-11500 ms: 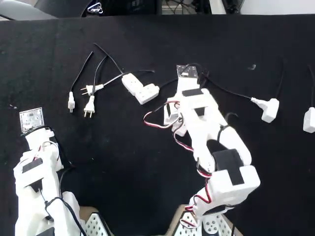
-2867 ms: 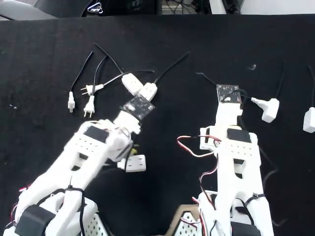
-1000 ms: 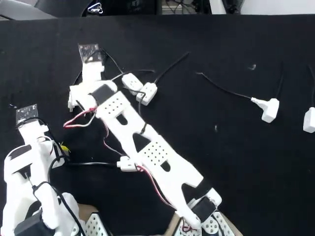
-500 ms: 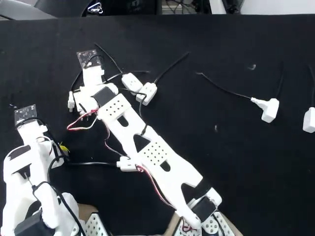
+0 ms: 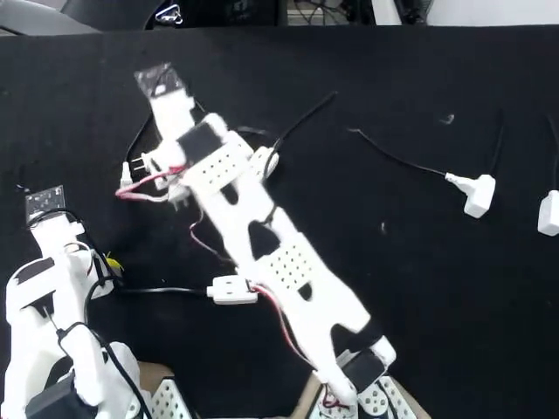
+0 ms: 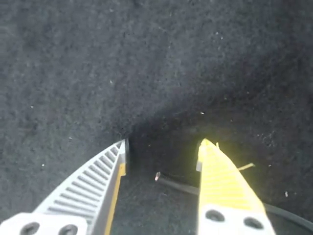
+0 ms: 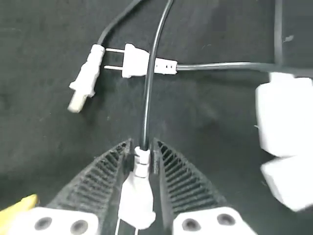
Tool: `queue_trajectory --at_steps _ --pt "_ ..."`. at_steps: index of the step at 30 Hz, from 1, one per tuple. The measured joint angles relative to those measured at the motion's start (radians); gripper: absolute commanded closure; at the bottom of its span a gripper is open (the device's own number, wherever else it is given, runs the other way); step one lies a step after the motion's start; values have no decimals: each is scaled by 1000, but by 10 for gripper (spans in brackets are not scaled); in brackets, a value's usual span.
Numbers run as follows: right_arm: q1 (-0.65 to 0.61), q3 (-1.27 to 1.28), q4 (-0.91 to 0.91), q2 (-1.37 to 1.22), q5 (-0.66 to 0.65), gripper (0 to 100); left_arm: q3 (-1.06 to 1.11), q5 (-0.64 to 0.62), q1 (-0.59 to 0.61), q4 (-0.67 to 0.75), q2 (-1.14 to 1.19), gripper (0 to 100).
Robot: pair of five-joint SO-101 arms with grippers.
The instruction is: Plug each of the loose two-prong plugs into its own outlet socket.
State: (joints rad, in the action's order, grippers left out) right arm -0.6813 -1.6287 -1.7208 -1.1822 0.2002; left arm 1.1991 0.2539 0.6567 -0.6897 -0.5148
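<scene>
Your right arm (image 5: 262, 236) is reaching farther across the counter (image 5: 393, 105) than half a second ago. It is now covering one of the two white outlet blocks that were showing beside it. The other outlet block (image 5: 266, 161) is peeking out from under the arm's edge.

The right jaws are clenching a white held plug (image 7: 137, 196) by its body, close to the other plugs at the far left of the counter. Its prongs are sticking out below its body. Its black cord (image 7: 151, 83) is running forward across a second plug (image 7: 134, 61).

You are looking at three plugs there: the held one, the second with two bare prongs, and a third plug (image 7: 85, 78) lying just beside those prongs, its own prongs hard to make out. A pair of white blocks (image 7: 283, 117) is being cut off by the frame edge, sockets hidden.

Farther right, a corded block (image 5: 478, 196) is lying whole and an edge block (image 5: 548, 214) is being cut off.

Your left jaws are standing released over the near left counter, a thin black cable (image 6: 178, 185) passing beneath them.

The right arm's tag (image 5: 157, 78) and the left arm's tag (image 5: 45, 202) are carrying print too small to read.
</scene>
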Motion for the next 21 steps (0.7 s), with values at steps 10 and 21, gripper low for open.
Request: queue_trajectory --at_steps 10,21 --pt "106 40 -14 264 -8 988 0 0 0 0 0 770" --pt "172 816 -14 1011 -9 988 6 0 0 15 0 770"
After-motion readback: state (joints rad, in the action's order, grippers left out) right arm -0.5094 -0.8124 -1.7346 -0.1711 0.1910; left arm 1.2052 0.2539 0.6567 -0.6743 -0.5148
